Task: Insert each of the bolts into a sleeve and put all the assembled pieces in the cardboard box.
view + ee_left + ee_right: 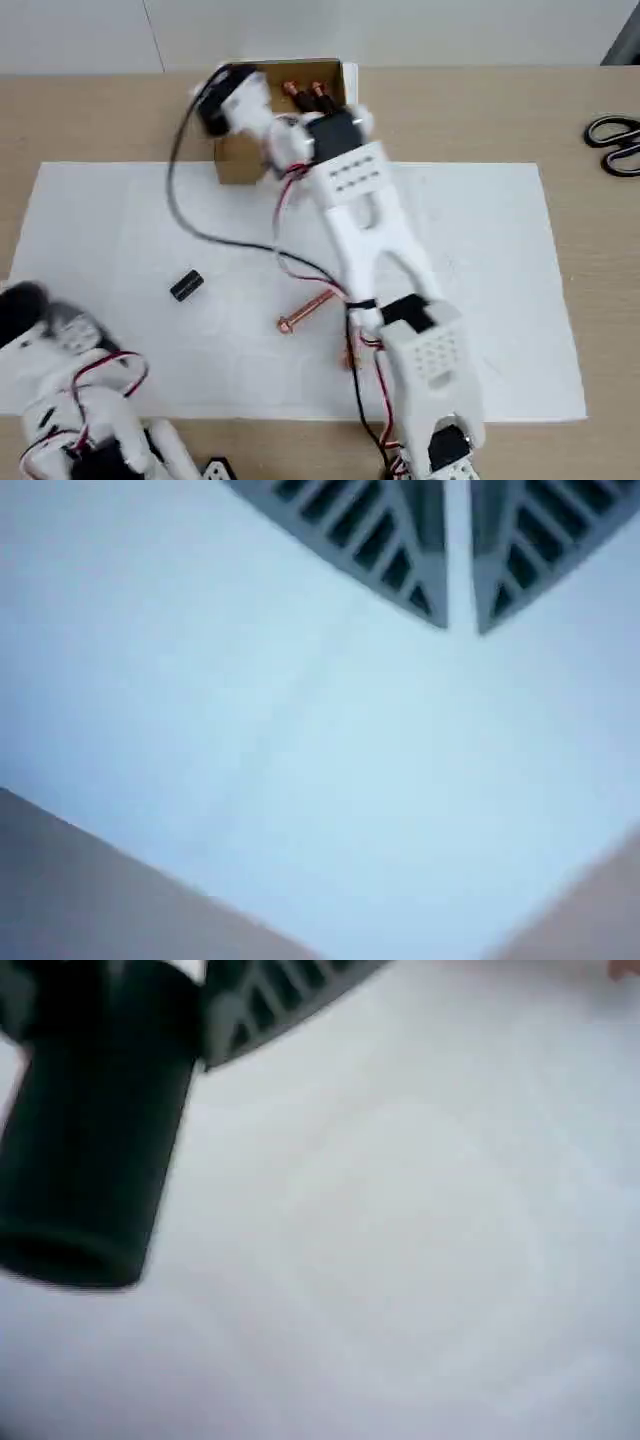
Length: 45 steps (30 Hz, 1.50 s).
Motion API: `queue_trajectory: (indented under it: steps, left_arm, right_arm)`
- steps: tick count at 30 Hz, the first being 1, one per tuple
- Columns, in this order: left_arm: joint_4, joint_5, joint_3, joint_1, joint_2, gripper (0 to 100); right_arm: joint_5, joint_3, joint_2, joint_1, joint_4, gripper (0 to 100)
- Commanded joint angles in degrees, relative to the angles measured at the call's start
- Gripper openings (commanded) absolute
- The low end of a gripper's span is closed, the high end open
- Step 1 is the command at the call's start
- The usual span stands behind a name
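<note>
Holding a sleeve (85,1130) clamped in your right gripper (150,1010) by the cardboard box (240,160), you probably drop it inside next; left gripper (458,580) nearly closed, empty.

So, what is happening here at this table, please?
The right arm is stretched out toward the cardboard box at the far side. Its end effector is shut on a held sleeve; whether a bolt sits inside it, I cannot tell. Copper bolt ends show in the box. A loose sleeve and a loose bolt lie apart on the white sheet, not yet joined. The left end effector hangs over the sheet's near edge, holding nothing.
</note>
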Motion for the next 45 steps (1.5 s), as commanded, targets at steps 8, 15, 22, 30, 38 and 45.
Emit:
queue_trajectory:
  steps: [8, 15, 22, 30, 38, 45]
  left_arm:
    - [-4.92, -3.25, -14.73, 16.26, 30.68, 1]
    - [3.34, 0.53, -35.56, 27.60, 60.13, 1]
    - [5.54, 9.23, -47.25, 32.53, 71.65, 1]
    - [8.79, 10.55, -48.22, 34.90, 71.91, 1]
    - [10.90, 10.37, -48.22, 34.55, 71.74, 1]
    - [10.81, 10.37, -48.04, 34.55, 71.74, 1]
  right_arm:
    - [-12.57, 24.79, -18.77, 12.88, 0.04, 0.4]
    - [-16.79, 34.29, -17.10, 17.10, -3.74, 0.6]
    - [-16.97, 37.27, -7.34, 19.03, -9.54, 0.7]
    - [-17.05, 37.27, -1.89, 18.95, -11.12, 0.7]
    - [-16.88, 37.27, -1.89, 18.95, -12.00, 0.9]
    - [-16.62, 37.27, -1.89, 18.95, -11.74, 11.6]
